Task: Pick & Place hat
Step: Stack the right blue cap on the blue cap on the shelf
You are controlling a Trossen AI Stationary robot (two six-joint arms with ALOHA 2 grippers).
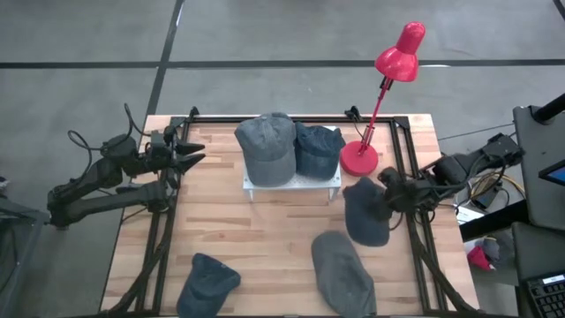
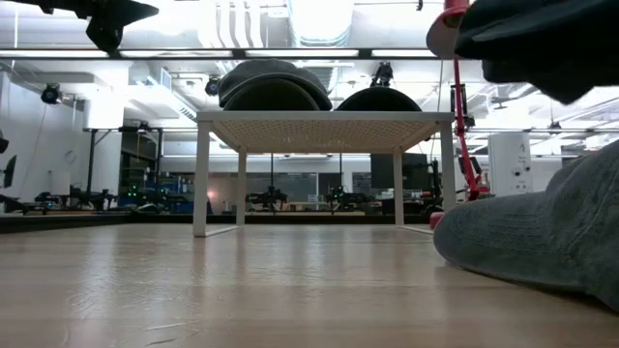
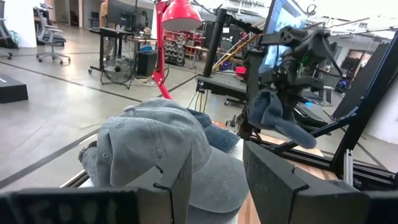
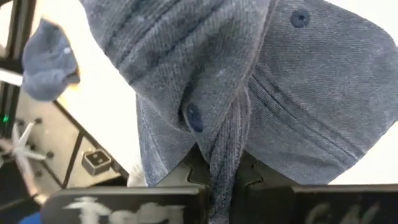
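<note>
My right gripper [image 1: 388, 200] is shut on a dark grey cap [image 1: 365, 212] and holds it above the table's right part, right of the white rack [image 1: 291, 183]. The cap also shows in the left wrist view [image 3: 273, 115] and at the top of the low view [image 2: 542, 39]. A grey cap [image 1: 267, 147] and a dark blue cap [image 1: 316, 148] lie on the rack's top. My left gripper [image 1: 191, 152] is open and empty at the far left, pointing at the rack, and its fingers frame the grey cap [image 3: 155, 149] from a distance. My right gripper pinches a bunched fold of the cap's crown [image 4: 224, 152] between its two fingers, close to the top button [image 4: 194, 117]; several layers are gathered there. The fingers come from the table's right, slanting down. The cap hangs slack below them, clear of the table.
A red desk lamp stands with its base [image 1: 358, 159] right of the rack and its head [image 1: 402, 53] beyond the far edge. A grey cap [image 1: 342, 274] lies at the near middle of the table and a blue cap [image 1: 207, 283] at the near left. Black frame rails run along the table's sides.
</note>
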